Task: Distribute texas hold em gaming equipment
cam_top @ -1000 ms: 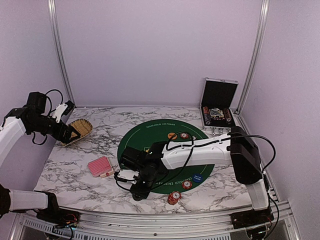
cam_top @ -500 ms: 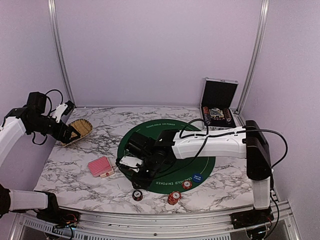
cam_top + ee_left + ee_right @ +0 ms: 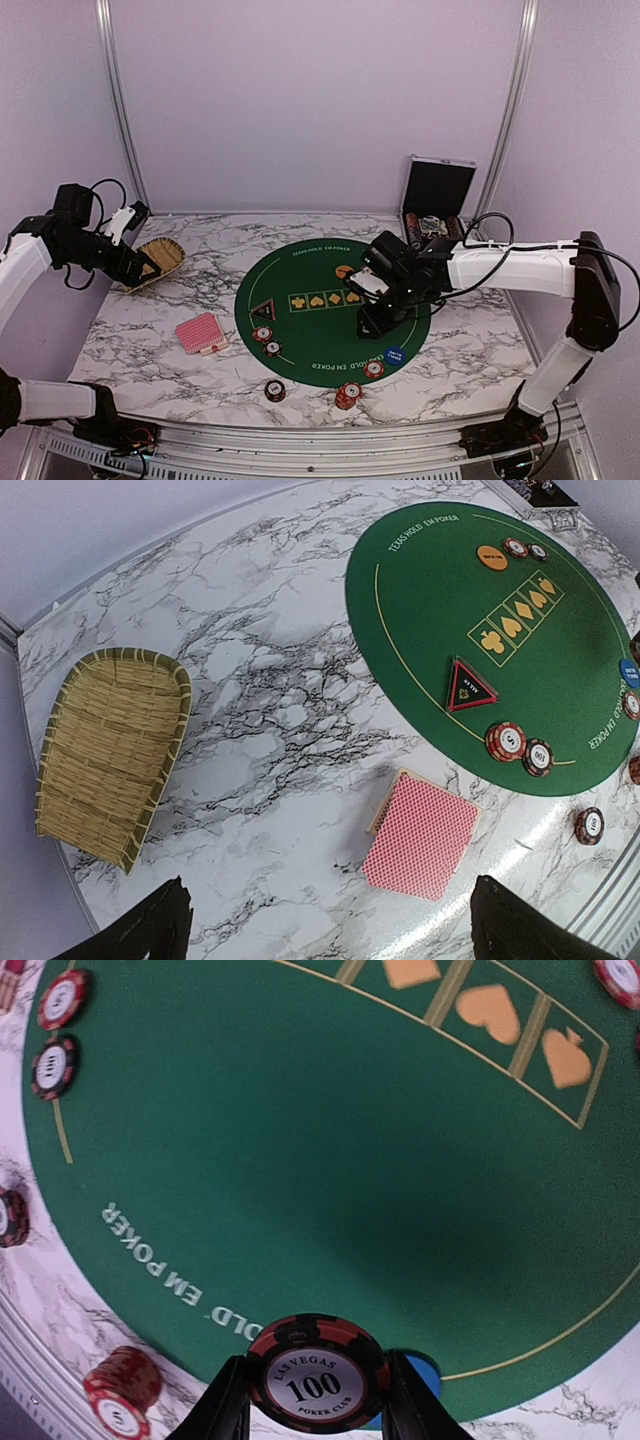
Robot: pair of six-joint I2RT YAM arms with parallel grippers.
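Note:
My right gripper (image 3: 372,322) hangs over the right middle of the green mat (image 3: 320,345), shut on a black-and-red "100" poker chip (image 3: 315,1372) held flat between its fingers. The blue disc (image 3: 396,354) lies just in front of it. On the marble left of the mat lies the pink-backed card deck (image 3: 201,333) (image 3: 422,834). The black triangular marker (image 3: 469,685) and two chips (image 3: 506,741) (image 3: 537,757) sit at the mat's left side. An orange disc (image 3: 491,557) lies at its far side. My left gripper (image 3: 140,266) is open, high above the deck's left.
The woven basket (image 3: 155,263) (image 3: 110,750) rests at the far left. A silver case (image 3: 437,205) stands open at the back right. Along the front edge lie a dark chip (image 3: 275,390), a red chip stack (image 3: 348,396) and one chip (image 3: 374,369).
My right arm has swung from the mat's near-left edge to its right middle, still holding a chip. That uncovered the triangular marker and nearby chips. The left arm has not moved.

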